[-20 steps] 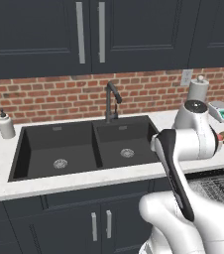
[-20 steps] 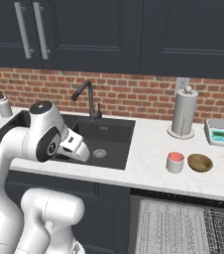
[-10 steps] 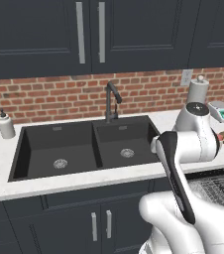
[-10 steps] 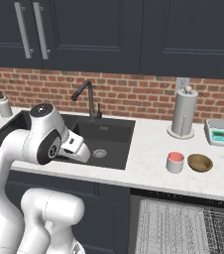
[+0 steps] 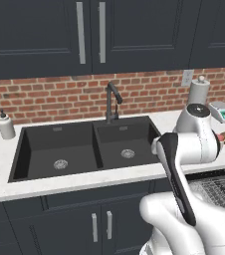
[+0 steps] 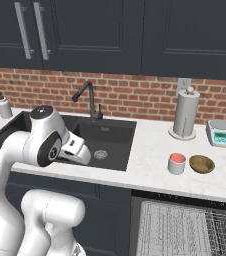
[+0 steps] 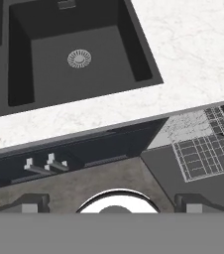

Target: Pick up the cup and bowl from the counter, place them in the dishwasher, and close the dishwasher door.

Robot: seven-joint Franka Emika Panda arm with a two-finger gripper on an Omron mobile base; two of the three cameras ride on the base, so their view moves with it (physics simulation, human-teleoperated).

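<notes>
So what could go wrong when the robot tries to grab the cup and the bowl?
1. The cup and the bowl sit close together on the counter, so reaching for one might bump the other.
2. They also sit near the counter's front edge, above the pulled-out dishwasher rack, so a nudge could possibly knock one off.
3. The open tool hangs over the floor by the sink, so it has a long swing across, and the paper towel roll stands nearby.

On the counter point(image 6: 150, 150), to the right of the sink point(image 6: 102, 142), the cup point(image 6: 177, 163) stands just left of the bowl point(image 6: 202, 163), seemingly apart, with the paper towel holder point(image 6: 186, 112) and scale point(image 6: 220, 133) behind them and the dishwasher point(image 6: 185, 227) rack below.
</notes>
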